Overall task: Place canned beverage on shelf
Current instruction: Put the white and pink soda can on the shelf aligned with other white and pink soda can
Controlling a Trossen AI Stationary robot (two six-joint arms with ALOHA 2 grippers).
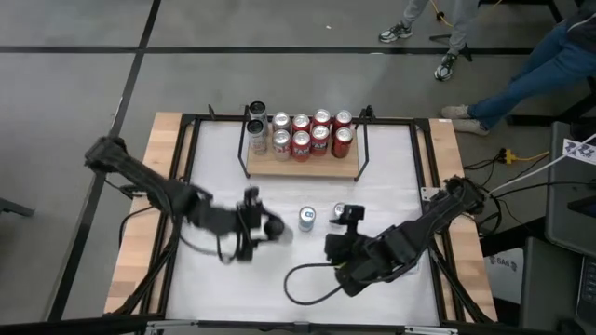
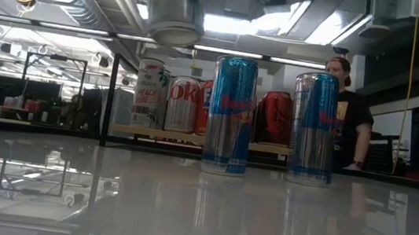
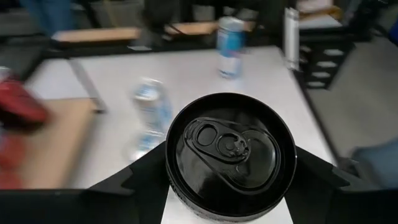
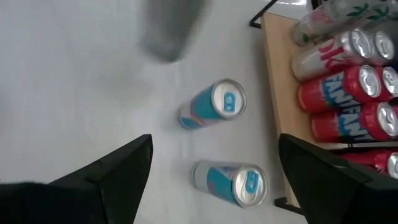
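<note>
The left gripper (image 1: 263,226) hangs high over mid-table, seemingly level, clenched on a black can (image 3: 231,149); the right gripper (image 4: 211,171) hovers released near two blue cans (image 1: 307,218); the shelf (image 1: 303,166) sits far.

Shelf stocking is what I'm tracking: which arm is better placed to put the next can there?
Left. Its hand is shut on a black can, ready to carry to the shelf. The right hand is open and empty above two blue cans.
</note>
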